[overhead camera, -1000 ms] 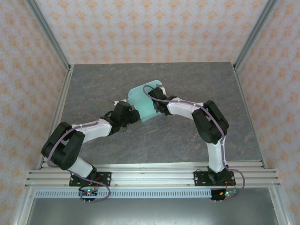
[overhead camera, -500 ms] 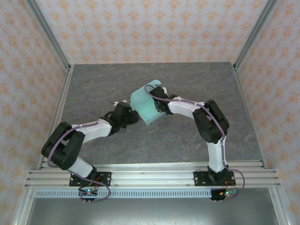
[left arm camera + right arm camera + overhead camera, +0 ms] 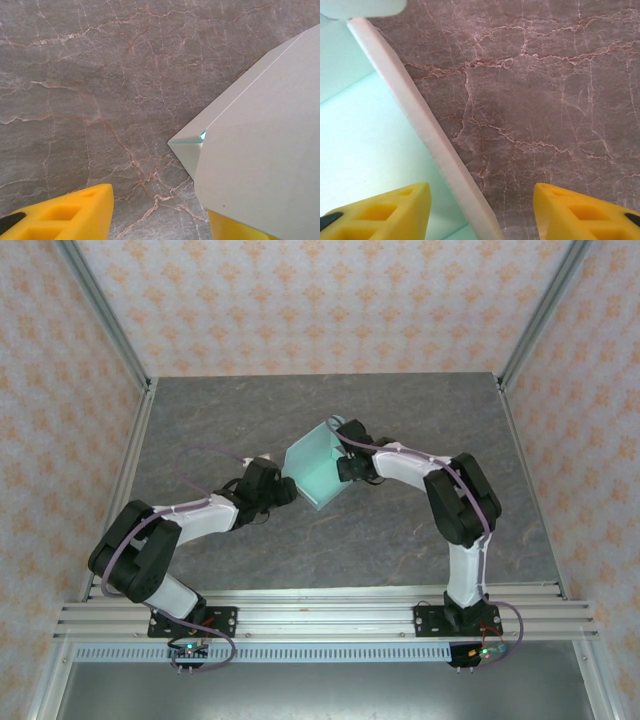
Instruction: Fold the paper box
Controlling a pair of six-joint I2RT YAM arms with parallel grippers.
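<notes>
at table centre, between both wrists: paper box (image 3: 318,472), pale mint card, walls raised, turned cornerwise over the grey marbled table (image 3: 430,410).
left gripper (image 3: 159,212): partly open, nothing clamped; one yellow finger (image 3: 70,212) apart from the box with bare table between, the other mostly hidden behind a box panel.
right gripper (image 3: 481,195): open, gripping nothing; astride a box wall, one finger over the mint inside, the other over the table.
box against tools: near-left corner just beside the left gripper, far-right wall between the right fingers.
card surface: plain, pale, matte.
</notes>
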